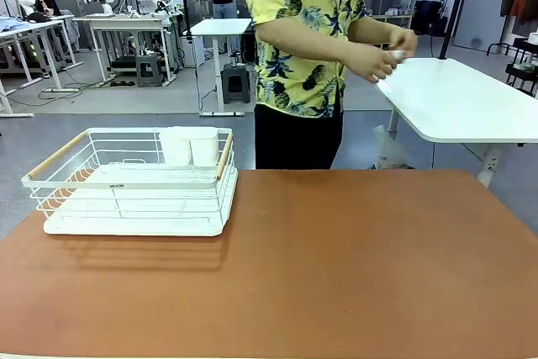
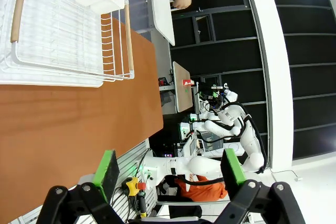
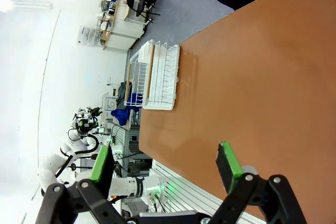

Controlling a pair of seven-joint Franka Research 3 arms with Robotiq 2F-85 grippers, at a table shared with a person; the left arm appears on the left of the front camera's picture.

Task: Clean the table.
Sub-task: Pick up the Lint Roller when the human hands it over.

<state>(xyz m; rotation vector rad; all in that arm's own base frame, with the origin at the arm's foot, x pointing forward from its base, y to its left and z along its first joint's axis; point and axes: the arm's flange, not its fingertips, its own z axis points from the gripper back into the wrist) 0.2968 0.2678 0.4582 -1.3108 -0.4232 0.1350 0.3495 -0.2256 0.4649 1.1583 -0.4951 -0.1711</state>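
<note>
The reddish-brown table (image 1: 336, 258) fills the near half of the front view, and its top (image 2: 63, 124) (image 3: 252, 77) runs through both wrist views. My left gripper (image 2: 168, 169) is open, green pads wide apart, nothing between them, off the table's edge. My right gripper (image 3: 165, 163) is also open and empty, hanging near the table's near edge. A person in a yellow patterned shirt (image 1: 307, 31) stands at the far side, hands (image 1: 382, 52) together on a small white thing over the white side table (image 1: 462, 98).
A white wire dish rack (image 1: 134, 182) with wooden handles sits at the table's far left, holding a white cup holder (image 1: 189, 145); the rack (image 2: 58, 40) (image 3: 157, 77) shows in both wrist views. The small white table stands to the far right beyond the brown one.
</note>
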